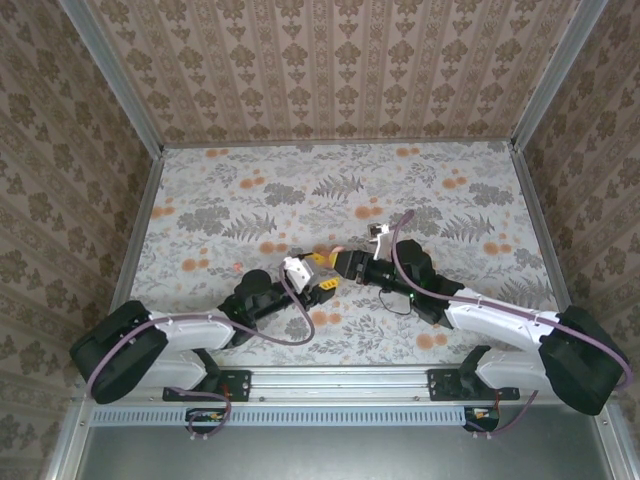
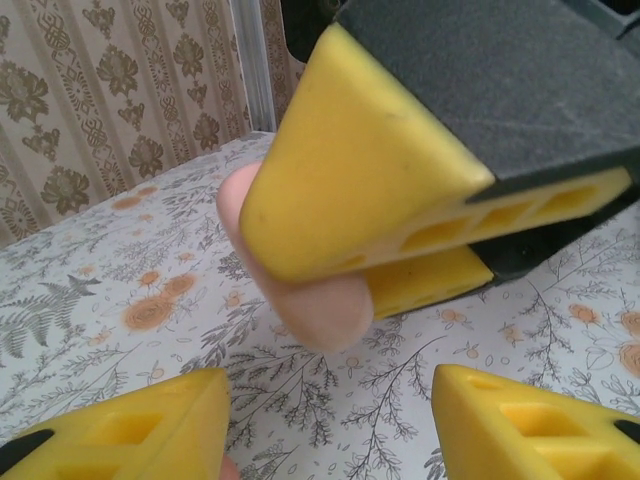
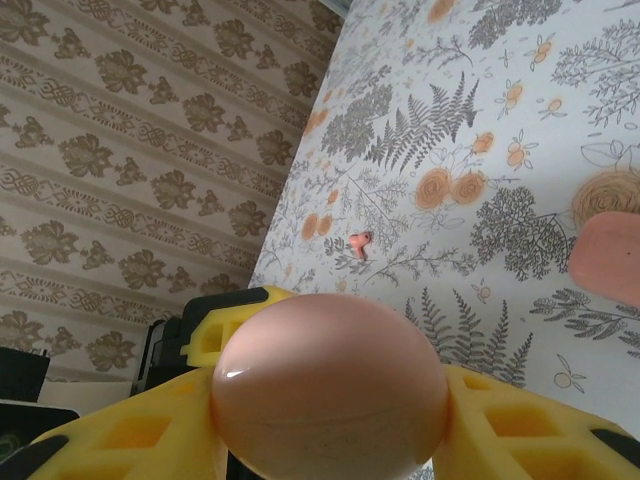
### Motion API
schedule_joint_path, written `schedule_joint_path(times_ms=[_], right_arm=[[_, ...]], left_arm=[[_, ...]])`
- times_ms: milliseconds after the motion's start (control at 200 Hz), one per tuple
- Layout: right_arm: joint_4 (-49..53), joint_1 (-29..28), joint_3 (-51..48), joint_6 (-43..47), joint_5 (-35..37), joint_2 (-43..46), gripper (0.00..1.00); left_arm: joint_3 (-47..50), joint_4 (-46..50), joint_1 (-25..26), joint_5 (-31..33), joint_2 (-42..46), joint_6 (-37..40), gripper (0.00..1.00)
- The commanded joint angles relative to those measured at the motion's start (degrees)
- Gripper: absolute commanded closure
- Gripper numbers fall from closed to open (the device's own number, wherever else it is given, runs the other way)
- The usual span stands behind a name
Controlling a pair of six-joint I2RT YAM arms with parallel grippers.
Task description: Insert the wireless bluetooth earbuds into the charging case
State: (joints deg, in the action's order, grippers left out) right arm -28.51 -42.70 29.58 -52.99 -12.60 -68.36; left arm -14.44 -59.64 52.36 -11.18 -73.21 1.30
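Glossy charging case (image 3: 328, 385), probably light and slippery, sitting clamped in right gripper (image 2: 330, 275). Opposite, left gripper (image 2: 330, 420) hovering, jaws apart. Tiny earbud (image 3: 358, 243) lying loose; likely needing a gentle stem pinch.

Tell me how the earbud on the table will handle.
The earbud is tiny, so probably light and easy to flick away. Its rounded, stemmed shape suggests it may pivot or roll if nudged, and slip from a pinch.

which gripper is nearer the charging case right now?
Right. The right gripper is clamped on the charging case, a finger on each side. The left gripper sits just in front of it, fingers apart, not touching it.
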Motion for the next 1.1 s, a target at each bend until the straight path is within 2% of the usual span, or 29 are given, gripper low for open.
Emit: schedule_joint_path(times_ms=[0,140,395,865,925,1095], right_arm=[[-3.56,-0.64,-0.75,-1.15,-1.05,-0.37,0.52],[-3.82,-0.96,-0.95,-1.23,-0.59,-0.20,0.52],[-4.09,-1.06,-2.15,-1.38,0.64,0.59,0.52],[-4.80,-1.12,-2.86,-1.90,0.48,1.97,0.51],[-4.71,-1.08,-2.86,-1.77,0.64,2.21,0.47],[-0.79,-0.97,-2.72,2.99,2.93,4.95,0.24]], left_arm=[[-1.16,-8.37,0.76,1.19,-2.40,-4.92,0.46],[-1.09,-13.92,1.27,2.30,-5.35,-7.30,0.48],[-2.22,-13.99,2.37,4.02,-4.93,-9.07,0.51],[-2.09,-13.84,2.68,5.03,-4.49,-10.12,0.74],[-2.09,-13.79,2.70,4.95,-4.39,-10.29,0.76],[-2.00,-12.26,2.51,3.35,-3.83,-10.54,0.81]])
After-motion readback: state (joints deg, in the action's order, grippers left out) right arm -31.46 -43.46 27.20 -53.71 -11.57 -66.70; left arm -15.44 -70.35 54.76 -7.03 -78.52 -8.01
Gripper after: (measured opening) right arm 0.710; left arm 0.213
